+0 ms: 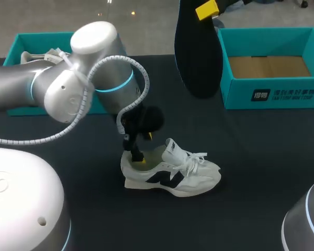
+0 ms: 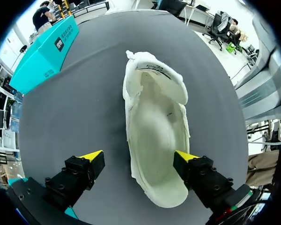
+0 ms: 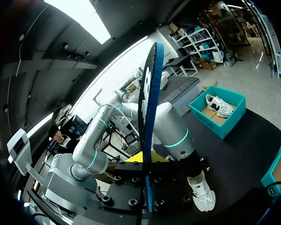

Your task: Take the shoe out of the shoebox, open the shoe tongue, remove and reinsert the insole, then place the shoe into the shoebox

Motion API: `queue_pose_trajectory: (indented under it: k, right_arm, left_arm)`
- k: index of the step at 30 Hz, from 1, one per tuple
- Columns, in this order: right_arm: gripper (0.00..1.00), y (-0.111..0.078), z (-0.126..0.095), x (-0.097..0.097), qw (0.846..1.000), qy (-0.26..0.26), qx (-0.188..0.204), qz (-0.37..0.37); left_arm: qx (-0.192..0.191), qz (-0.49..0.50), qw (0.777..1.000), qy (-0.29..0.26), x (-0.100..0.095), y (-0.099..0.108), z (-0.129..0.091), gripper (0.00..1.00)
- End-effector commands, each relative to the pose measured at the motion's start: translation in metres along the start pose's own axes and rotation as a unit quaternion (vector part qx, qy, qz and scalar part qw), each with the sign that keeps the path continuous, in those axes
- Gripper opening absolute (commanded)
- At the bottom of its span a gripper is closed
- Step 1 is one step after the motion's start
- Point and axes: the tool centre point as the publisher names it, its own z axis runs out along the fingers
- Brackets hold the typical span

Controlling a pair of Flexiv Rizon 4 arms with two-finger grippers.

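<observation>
Table, second box, second shoe

Table (image 1: 251,157): flat top with a dark, near-black matte cover that runs to every edge seen from the head view. Second box (image 1: 15,49): open teal carton with no lid, standing at the table's far left and only partly seen from the head view. The right wrist view shows it whole (image 3: 234,121), with straight walls and a brown cardboard floor. Second shoe (image 1: 39,56): white trainer with dark side markings, lying inside this box on the cardboard floor. Its laces face up and it reaches almost from one end wall to the other (image 3: 219,104).
</observation>
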Motion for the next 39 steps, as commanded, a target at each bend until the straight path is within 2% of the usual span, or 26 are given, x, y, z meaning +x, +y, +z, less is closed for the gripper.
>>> queue_pose_trajectory:
  k: [1,9,18,28,39]
  right_arm:
    - [0.0,0.002,0.0,0.0,1.0,-0.001,0.002,0.001]
    - [0.0,0.002,0.0,0.0,1.0,-0.001,0.002,0.001]
    - [0.0,0.002,0.0,0.0,1.0,-0.001,0.002,0.001]
    - [0.0,0.002,0.0,0.0,1.0,-0.001,0.002,0.001]
    - [0.0,0.002,0.0,0.0,1.0,-0.001,0.002,0.001]
  left_arm:
    - [-0.002,0.004,1.0,0.021,-0.005,0.0,0.018,0.0]
    - [-0.002,0.02,0.999,0.032,0.01,0.006,0.017,0.0]
    - [0.005,0.026,0.999,0.041,0.012,0.01,0.017,0.0]
    - [0.008,0.028,0.998,0.051,0.005,0.008,0.024,0.0]
    - [0.027,0.055,0.996,0.067,-0.003,0.003,0.008,0.0]
